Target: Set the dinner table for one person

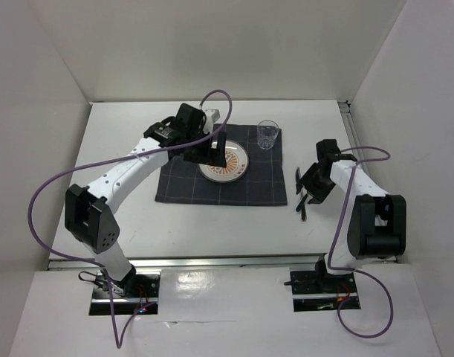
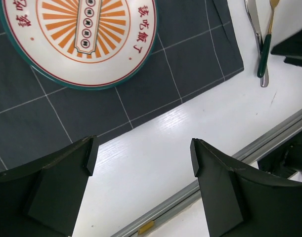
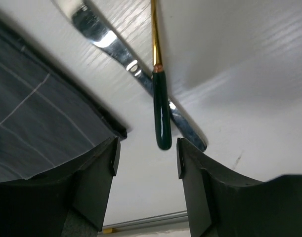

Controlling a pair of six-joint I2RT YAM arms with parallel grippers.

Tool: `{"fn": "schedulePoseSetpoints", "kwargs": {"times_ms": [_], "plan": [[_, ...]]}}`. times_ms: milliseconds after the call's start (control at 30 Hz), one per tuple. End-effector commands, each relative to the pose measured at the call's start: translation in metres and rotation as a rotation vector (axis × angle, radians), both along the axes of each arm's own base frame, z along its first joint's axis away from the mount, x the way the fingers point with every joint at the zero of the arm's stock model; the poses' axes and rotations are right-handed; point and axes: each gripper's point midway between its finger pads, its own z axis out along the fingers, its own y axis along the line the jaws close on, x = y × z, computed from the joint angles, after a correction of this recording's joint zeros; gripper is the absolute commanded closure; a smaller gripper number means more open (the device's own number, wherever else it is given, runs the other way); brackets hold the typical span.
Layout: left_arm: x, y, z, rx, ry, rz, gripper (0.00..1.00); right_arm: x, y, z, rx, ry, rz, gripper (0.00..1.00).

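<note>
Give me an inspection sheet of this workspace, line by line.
Surface: white dinner table, matte.
Job's things: plate on checked mat; glass on mat's far right corner; green-handled utensil lying across steel utensil, right of mat.
Clutter: nothing seen.
Grippers: left gripper open, empty, near plate; right gripper open, straddling green handle's end.
Cables: purple cables loop from both arms.
Surroundings: white walls on three sides.

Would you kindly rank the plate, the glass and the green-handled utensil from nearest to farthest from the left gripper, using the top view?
1. Plate, beneath the left gripper, on the mat.
2. Glass, at the mat's far right corner.
3. Green-handled utensil, right of the mat.
</note>
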Motion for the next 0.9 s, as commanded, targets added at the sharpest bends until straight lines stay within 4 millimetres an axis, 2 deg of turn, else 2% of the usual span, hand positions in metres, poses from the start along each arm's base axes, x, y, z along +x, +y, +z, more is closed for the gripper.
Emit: {"fn": "schedulePoseSetpoints", "kwargs": {"times_ms": [0, 167, 367, 467, 767, 867], "plan": [[0.003, -0.001, 0.007, -0.005, -0.016, -0.007, 0.06, 0.021, -0.007, -0.009, -0.017, -0.032, -0.006, 0.4], [0.003, 0.0, 0.01, -0.003, -0.027, -0.001, 0.06, 0.021, -0.009, -0.024, -0.014, -0.009, 0.005, 0.43], [0.003, 0.005, 0.005, 0.019, -0.018, 0.012, 0.06, 0.027, -0.009, -0.039, -0.017, -0.004, 0.015, 0.55], [0.003, 0.005, 0.005, 0.019, -0.018, 0.012, 0.06, 0.027, -0.01, -0.044, -0.019, 0.008, 0.026, 0.56], [0.004, 0.006, 0.001, 0.03, -0.014, 0.018, 0.06, 0.022, -0.013, -0.05, -0.039, 0.02, 0.029, 0.56], [0.004, 0.006, 0.001, 0.03, -0.014, 0.018, 0.06, 0.023, -0.013, -0.053, -0.039, 0.021, 0.029, 0.62]]}}
